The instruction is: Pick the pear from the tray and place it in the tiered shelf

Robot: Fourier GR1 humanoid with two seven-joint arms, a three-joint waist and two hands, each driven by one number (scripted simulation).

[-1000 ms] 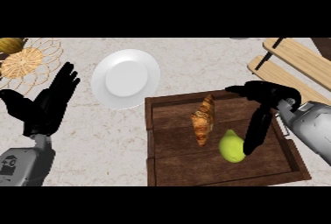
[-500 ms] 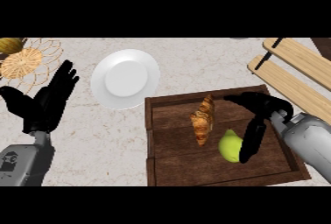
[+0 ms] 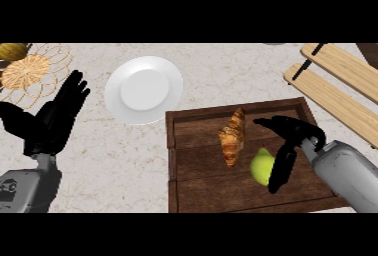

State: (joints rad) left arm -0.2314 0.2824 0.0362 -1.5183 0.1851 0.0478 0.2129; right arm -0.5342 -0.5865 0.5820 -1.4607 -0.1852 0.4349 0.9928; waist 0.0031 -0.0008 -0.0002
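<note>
Pear: one pear (image 3: 260, 168), yellow-green, smooth and rounded, lying on the tray just right of the croissant's lower end.
Tray: one tray (image 3: 214, 192), dark brown wooden planks with a raised rim, rectangular.
Croissant: one croissant (image 3: 232, 136), golden-brown, ridged, long and tapered, lying lengthwise on the tray.
Plate: one plate (image 3: 144, 89), white, glossy, round, on the counter up and left of the tray.
Shelf: one tiered shelf (image 3: 325, 97) at the upper right, two pale wooden boards with a thin black bar.
Basket: one wire basket (image 3: 52, 82) at the upper left, holding one round yellowish thing.
Counter: one counter (image 3: 111, 160), beige speckled stone.
Right hand: right hand (image 3: 299, 132) over the tray, thumb along the pear's right side, fingers stretched leftward above the pear; not closed round it.
Left hand: left hand (image 3: 48, 127) resting at the left edge, fingers straight and released, holding nothing.
</note>
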